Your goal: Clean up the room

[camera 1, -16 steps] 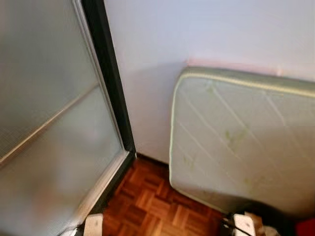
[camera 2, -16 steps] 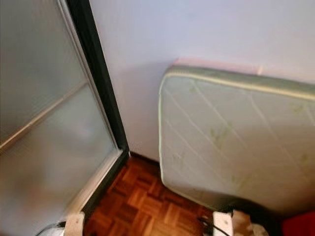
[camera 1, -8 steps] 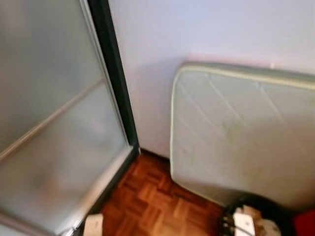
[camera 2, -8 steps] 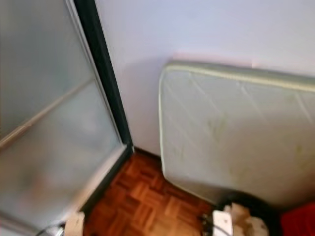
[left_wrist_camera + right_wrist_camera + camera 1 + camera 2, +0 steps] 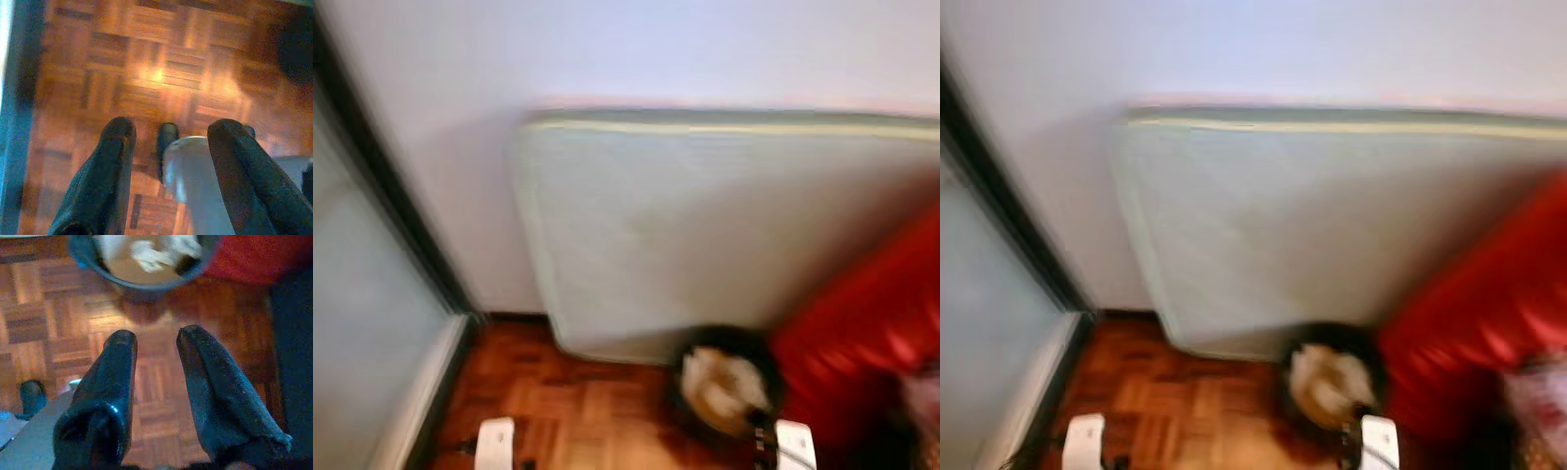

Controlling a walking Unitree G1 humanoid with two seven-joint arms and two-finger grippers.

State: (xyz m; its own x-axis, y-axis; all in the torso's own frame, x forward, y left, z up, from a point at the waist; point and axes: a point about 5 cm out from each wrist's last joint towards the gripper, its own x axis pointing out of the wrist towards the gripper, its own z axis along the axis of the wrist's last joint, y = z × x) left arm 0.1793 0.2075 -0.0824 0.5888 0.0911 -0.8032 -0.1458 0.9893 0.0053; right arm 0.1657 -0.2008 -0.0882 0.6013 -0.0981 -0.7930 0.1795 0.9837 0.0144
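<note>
**Ana:** Head views are smeared, but going from the left: a frosted sliding door (image 5: 357, 323) with a dark frame, then parquet floor (image 5: 558, 411), then a pale mattress (image 5: 705, 235) leaning on its edge against the wall, its long side running left to right.

**Ben:** And what is there to tidy?

**Ana:** A dark round bin (image 5: 729, 387) with light crumpled stuff inside, sitting on the floor at the foot of the mattress, right of centre. Just beside it on the right is something big and red (image 5: 862, 333), too blurred to name.

**Ben:** Where are the grippers?

**Ana:** Left gripper (image 5: 171, 142) hangs over bare parquet, fingers spread apart, nothing between them except a view down to what looks like the robot's own leg. Right gripper (image 5: 156, 340) also points at the floor, its two fingers apart and empty.

**Ben:** Which arm has the better line on the bin?

**Ana:** The right one, I'd judge. In the right wrist view the bin (image 5: 142, 262) lies straight ahead beyond the fingertips, near but not touching. From the head views it sits on the robot's right side too, far from the left arm.

**Ben:** So the move turns on forward reach?

**Ana:** Probably: forward and slightly down with the right arm.
</note>
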